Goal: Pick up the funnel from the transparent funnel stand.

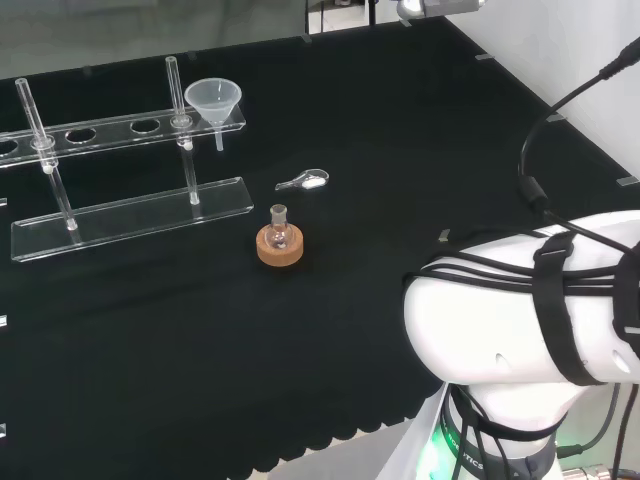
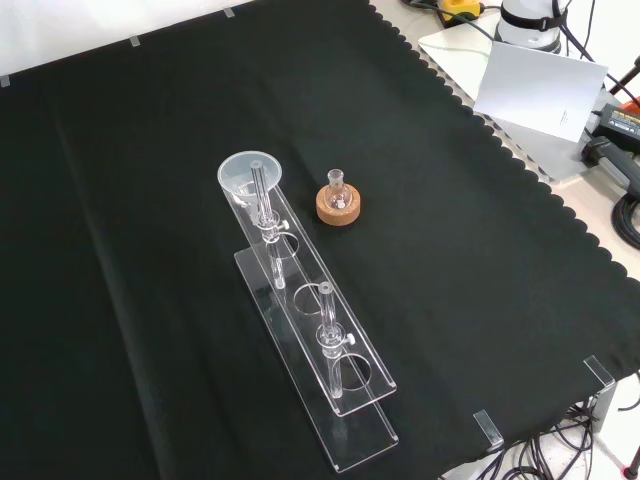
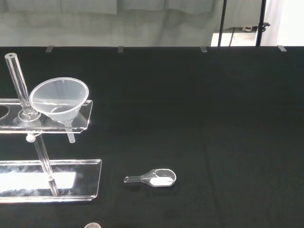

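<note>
Funnel [image 1: 212,98]: sits in the end hole of the top shelf of the funnel stand [image 1: 130,215], wide mouth up, thin spout poking down through the hole. In the head view, at about 11 o'clock from the middle of the cloth; in the front view, at the far end of the stand, near 11 o'clock.

Why it sits so: hole is smaller than the cone, so the rim of the hole holds the cone up and keeps it straight.

Stand: clear, a long flat base on the table [image 1: 400,200], two thin posts, a shelf with round holes on top. Other holes look free.

Small flask [image 1: 279,232]: upright in a cork ring [image 1: 280,250], just beside the funnel end of the stand, at 5 o'clock from the funnel in the head view. Ring there to stop the round bottom from rolling.

Little scoop [image 1: 303,181]: lies flat on the cloth with some white powder in it, between funnel and flask but a bit to the side.

Hand: cannot tell if released, clenched or grasping.

Task so far: looks not yet begun; funnel untouched.

Next move, a guess: come down over the cone, grasp near the rim, lift straight up so the spout slips out of the hole.

Watch out: tall post right next to the funnel.
</note>
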`<state>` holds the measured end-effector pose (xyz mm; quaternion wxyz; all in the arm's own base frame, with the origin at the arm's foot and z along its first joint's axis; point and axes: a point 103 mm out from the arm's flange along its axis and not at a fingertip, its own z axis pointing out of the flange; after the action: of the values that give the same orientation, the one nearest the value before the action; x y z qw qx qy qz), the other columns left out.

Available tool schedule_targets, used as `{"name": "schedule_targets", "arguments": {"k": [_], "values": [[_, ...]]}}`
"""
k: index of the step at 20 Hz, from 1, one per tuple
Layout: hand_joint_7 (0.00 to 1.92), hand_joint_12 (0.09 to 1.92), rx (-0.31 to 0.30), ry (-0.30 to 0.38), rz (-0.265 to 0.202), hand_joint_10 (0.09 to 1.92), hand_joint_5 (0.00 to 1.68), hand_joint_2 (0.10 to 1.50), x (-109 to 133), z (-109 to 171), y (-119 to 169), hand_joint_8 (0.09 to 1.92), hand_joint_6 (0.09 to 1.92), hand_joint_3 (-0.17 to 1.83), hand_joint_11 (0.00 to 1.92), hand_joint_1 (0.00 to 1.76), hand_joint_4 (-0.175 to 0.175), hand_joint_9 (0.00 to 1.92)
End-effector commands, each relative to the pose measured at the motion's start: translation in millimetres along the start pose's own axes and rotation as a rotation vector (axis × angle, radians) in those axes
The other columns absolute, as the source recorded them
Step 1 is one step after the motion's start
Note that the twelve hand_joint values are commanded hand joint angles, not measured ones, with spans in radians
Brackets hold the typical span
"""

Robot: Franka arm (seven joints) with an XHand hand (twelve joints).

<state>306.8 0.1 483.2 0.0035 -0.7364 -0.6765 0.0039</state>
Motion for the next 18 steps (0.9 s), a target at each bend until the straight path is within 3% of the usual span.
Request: {"name": "schedule_targets", "arguments": {"k": [1,6,7,10,12,15,18], "values": [[0.0,1.29,-0.012,0.001,0.003,0.67,0.12,1.09,2.5,0.2,0.1,0.37,0.22,0.59,0.2,0.0,0.005,0.13],[0.0,1.33,-0.011,0.014,0.005,0.69,0.17,1.16,-5.4,-3.0,3.5,0.34,0.09,0.45,0.18,0.0,0.004,0.12],[0.0,1.34,-0.012,0.047,0.007,0.69,0.18,1.16,-40.6,-5.9,4.8,0.34,0.09,0.44,0.18,0.0,0.004,0.12],[0.0,1.34,-0.012,0.042,0.007,0.69,0.18,1.16,-58.6,-6.5,6.7,0.35,0.09,0.44,0.17,0.0,0.004,0.12],[0.0,1.34,-0.003,0.02,0.013,0.69,0.18,1.16,-48.2,-3.9,8.2,0.35,0.09,0.44,0.17,0.0,0.004,0.12],[0.0,1.34,0.009,0.002,0.019,0.69,0.18,1.16,-6.6,6.7,16.0,0.35,0.09,0.44,0.17,0.0,0.004,0.12],[0.0,1.34,0.021,-0.008,0.025,0.69,0.18,1.17,9.2,16.8,24.5,0.35,0.09,0.43,0.17,0.0,0.003,0.12]]}}
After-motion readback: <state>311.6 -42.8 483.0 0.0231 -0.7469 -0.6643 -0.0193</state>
